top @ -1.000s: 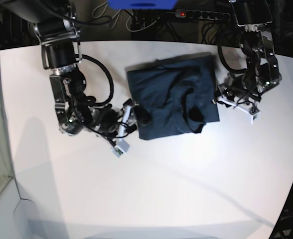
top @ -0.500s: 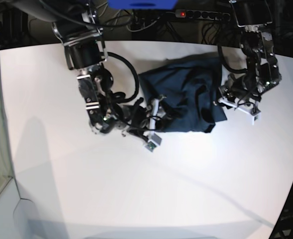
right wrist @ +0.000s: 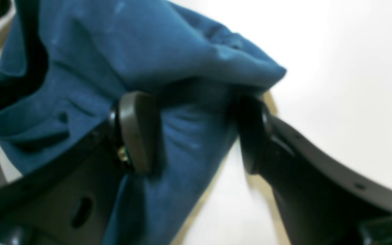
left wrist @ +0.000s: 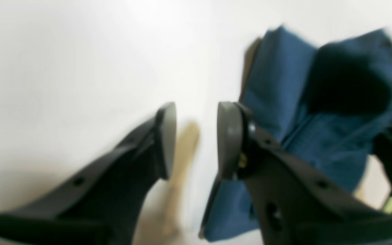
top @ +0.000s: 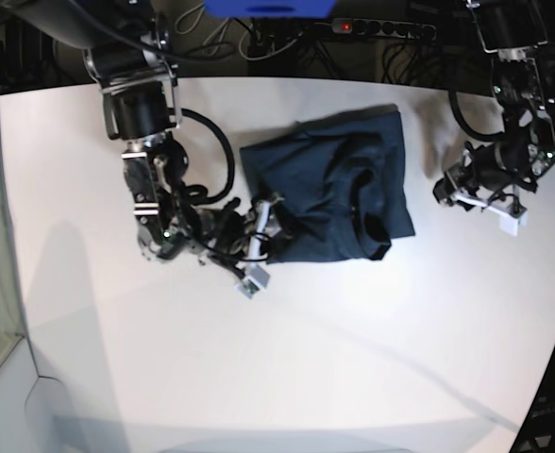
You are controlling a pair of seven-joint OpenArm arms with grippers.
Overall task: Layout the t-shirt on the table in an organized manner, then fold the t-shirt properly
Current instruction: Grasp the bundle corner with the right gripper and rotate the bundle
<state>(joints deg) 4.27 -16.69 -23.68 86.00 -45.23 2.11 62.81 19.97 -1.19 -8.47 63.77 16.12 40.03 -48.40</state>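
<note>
Since the earlier frame your left arm's fingers [top: 476, 193] have backed off the t-shirt [top: 329, 184], parted and empty. The right fingers [right wrist: 189, 132] gape wide around its near edge. It lies bunched mid-worktop [top: 277, 359]: soft, light, limp; pinch hems or corners.

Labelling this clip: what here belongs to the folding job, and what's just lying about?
Job: t-shirt; table; right gripper, open around the shirt's edge; left gripper, empty, beside the shirt.
Lying about: power strip and cables behind the table.
</note>
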